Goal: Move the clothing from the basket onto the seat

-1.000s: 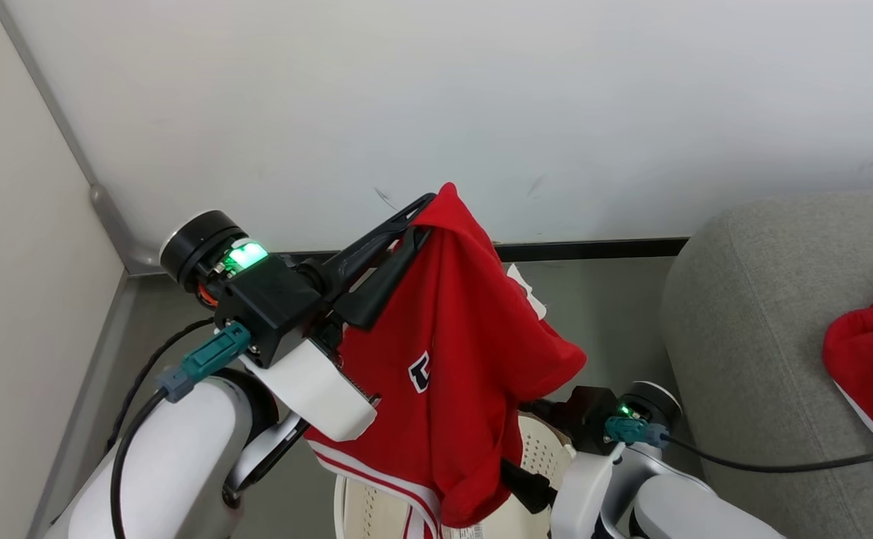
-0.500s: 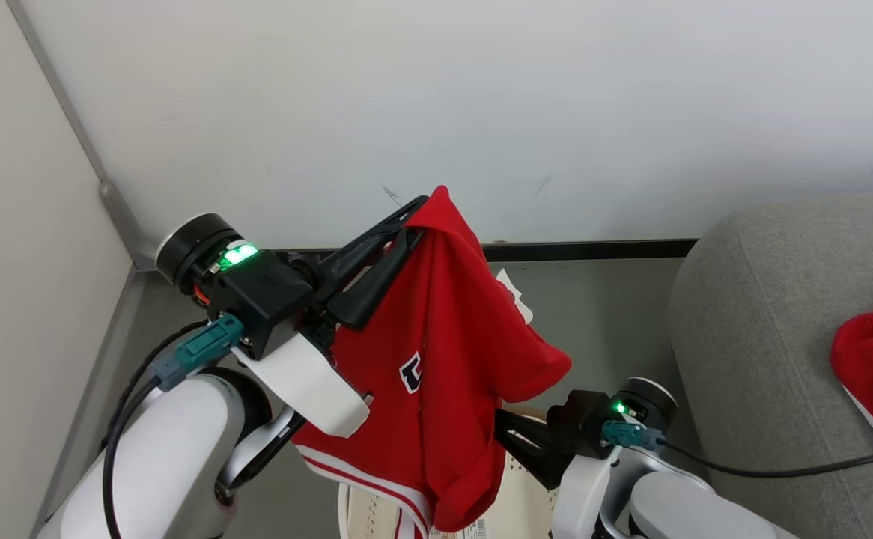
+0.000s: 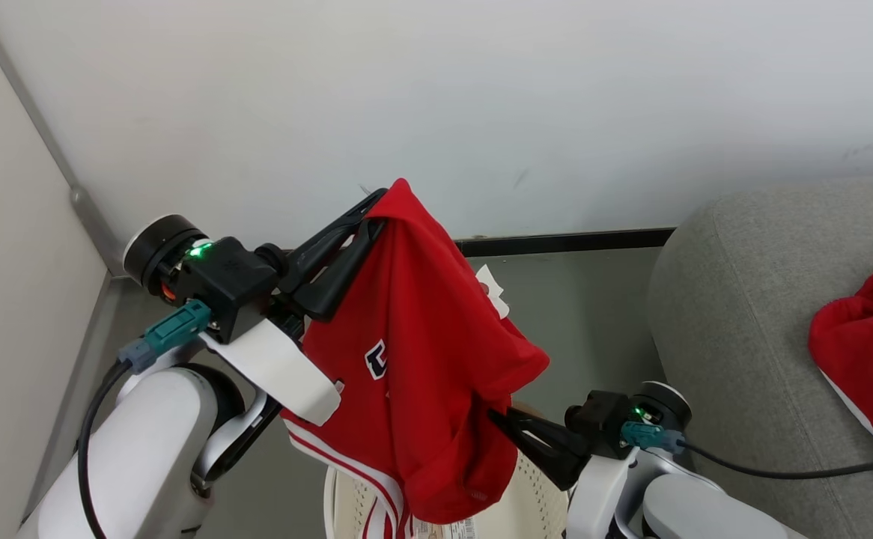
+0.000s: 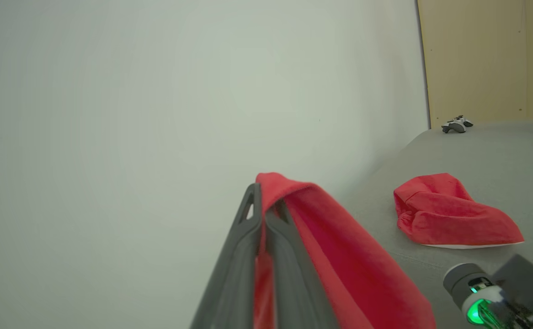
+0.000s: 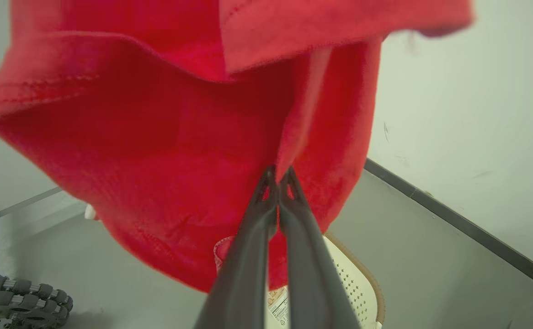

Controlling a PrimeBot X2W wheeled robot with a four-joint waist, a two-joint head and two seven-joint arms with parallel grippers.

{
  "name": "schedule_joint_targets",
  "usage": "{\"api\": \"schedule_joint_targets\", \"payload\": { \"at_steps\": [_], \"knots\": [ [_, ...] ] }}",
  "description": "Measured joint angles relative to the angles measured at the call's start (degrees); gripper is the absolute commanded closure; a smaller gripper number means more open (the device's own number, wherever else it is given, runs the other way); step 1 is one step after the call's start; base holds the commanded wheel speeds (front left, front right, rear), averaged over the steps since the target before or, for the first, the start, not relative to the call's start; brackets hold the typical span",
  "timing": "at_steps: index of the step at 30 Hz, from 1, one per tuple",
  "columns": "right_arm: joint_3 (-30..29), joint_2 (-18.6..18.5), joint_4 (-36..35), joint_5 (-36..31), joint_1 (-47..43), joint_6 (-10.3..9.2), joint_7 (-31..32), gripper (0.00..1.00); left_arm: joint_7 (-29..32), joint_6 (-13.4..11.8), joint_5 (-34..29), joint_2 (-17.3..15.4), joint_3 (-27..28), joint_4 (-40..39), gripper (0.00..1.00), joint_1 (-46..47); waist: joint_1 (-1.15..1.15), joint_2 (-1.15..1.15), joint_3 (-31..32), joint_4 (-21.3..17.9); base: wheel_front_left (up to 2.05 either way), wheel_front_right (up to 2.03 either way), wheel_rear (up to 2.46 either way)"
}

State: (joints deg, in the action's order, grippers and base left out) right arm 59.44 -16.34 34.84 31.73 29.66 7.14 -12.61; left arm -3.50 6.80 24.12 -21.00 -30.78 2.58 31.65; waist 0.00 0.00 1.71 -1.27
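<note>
1. Your left gripper point(image 3: 376, 206) has its fingers clamped on the top fold of the red shirt point(image 3: 414, 359), which hangs above the laundry basket point(image 3: 534, 479)
2. Your right gripper point(image 5: 276, 176) has its fingers pressed together at a lower fold; they've caught cloth
3. Swing right to the grey seat point(image 3: 736, 314), hem clear of the rim, and drop beside the second red garment point(image 3: 863, 359)
4. The shirt hides most of the basket floor, so what's left inside is unclear

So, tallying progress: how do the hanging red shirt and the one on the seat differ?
The badge-printed soft red shirt hangs stretched from the left pincer; the crumpled red shirt lies bunched, ungripped, on the grey fabric seat. Both are red with white trim.
</note>
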Motion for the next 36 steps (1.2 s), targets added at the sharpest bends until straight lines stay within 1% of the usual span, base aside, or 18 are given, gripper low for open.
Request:
{"api": "schedule_joint_targets", "payload": {
  "at_steps": [5, 10, 15, 24, 29, 36],
  "knots": [
    [-0.52, -0.24, -0.19, 1.24, 0.03, 0.0, -0.53, 1.0, -0.03, -0.24, 0.46, -0.05, 0.26, 0.78, 1.0, -1.08, 0.0, 0.0, -0.16, -0.64, 0.0, 0.0, 0.0],
    [-2.03, -0.64, -0.71, 2.18, 0.03, 0.0, -1.09, 1.0, -0.04, -0.33, 0.98, -0.26, 1.0, 2.12, 1.0, -1.25, 0.0, 0.0, -0.34, -0.98, 0.0, 0.0, 0.0],
    [-3.61, -0.87, -1.87, 3.99, 0.02, 0.0, -1.22, 1.0, -0.05, -0.92, 1.15, -0.45, 1.64, 3.52, 1.0, -2.85, 0.0, 0.0, -0.5, -1.2, 0.0, 0.0, 0.0],
    [-7.65, -0.96, -5.87, 6.62, 0.01, 0.0, -1.59, 1.0, -0.93, -1.33, 2.44, -0.18, 1.63, 5.04, 1.0, -5.08, 0.0, 0.0, -0.65, -1.88, 0.0, 0.0, 0.0],
    [-9.88, -1.72, -8.08, 6.67, 0.01, 0.0, -1.6, 1.0, -1.59, -1.34, 2.49, 0.34, 1.33, 5.72, 1.0, -6.23, 0.0, 0.0, -0.73, -2.08, 0.0, 0.0, 0.0],
    [-14.63, -2.48, -10.84, 6.65, -0.02, 0.0, -1.6, 1.0, -2.68, -1.34, 2.92, 1.31, 0.68, 6.35, 1.0, -7.72, 0.0, 0.0, -0.89, -2.26, 0.0, 0.0, 0.0]
  ]
}}
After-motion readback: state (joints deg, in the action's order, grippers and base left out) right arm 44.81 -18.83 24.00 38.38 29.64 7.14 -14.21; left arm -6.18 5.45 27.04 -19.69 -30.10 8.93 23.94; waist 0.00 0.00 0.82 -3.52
